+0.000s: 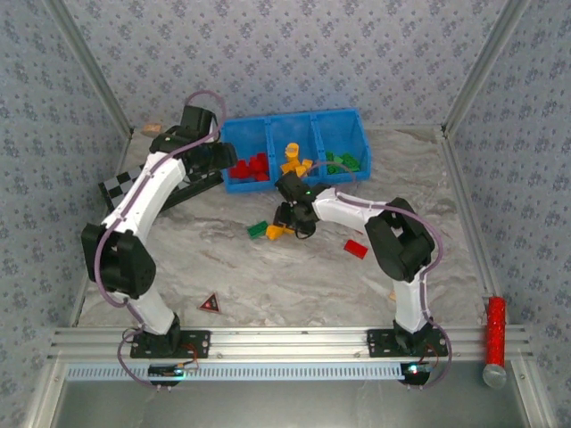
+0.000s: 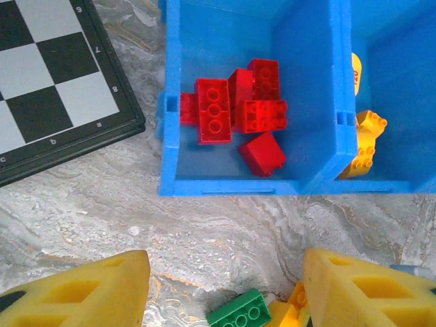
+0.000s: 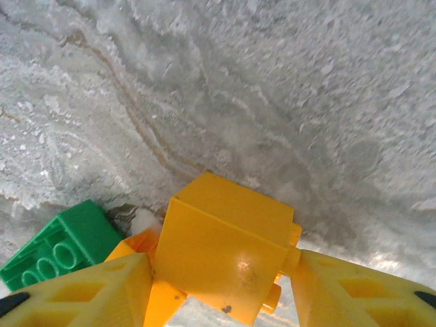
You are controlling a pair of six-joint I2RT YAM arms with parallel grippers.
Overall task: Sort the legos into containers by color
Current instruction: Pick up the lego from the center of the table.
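Note:
The blue tray [image 1: 352, 125] stands at the back, with red bricks [image 1: 250, 168] in its left compartment, yellow ones [image 1: 293, 160] in the middle and green ones [image 1: 343, 163] on the right. My right gripper [image 1: 291, 221] is down at the table, part open around a yellow brick [image 3: 225, 238]. A second orange brick [image 3: 136, 244] and a green brick [image 3: 58, 251] lie against it. My left gripper [image 2: 225, 293] hangs open and empty near the tray's front left corner, above the marbled table. The red bricks [image 2: 231, 109] and the tray [image 2: 306, 82] lie ahead of it. A loose red brick [image 1: 355, 248] lies on the table right of centre.
A black-and-white checkered board [image 1: 120, 189] lies left of the tray under the left arm. A dark red triangle [image 1: 211, 303] sits near the front, a tan block [image 1: 150, 129] at the back left, and a red cylinder [image 1: 493, 334] outside the right rail.

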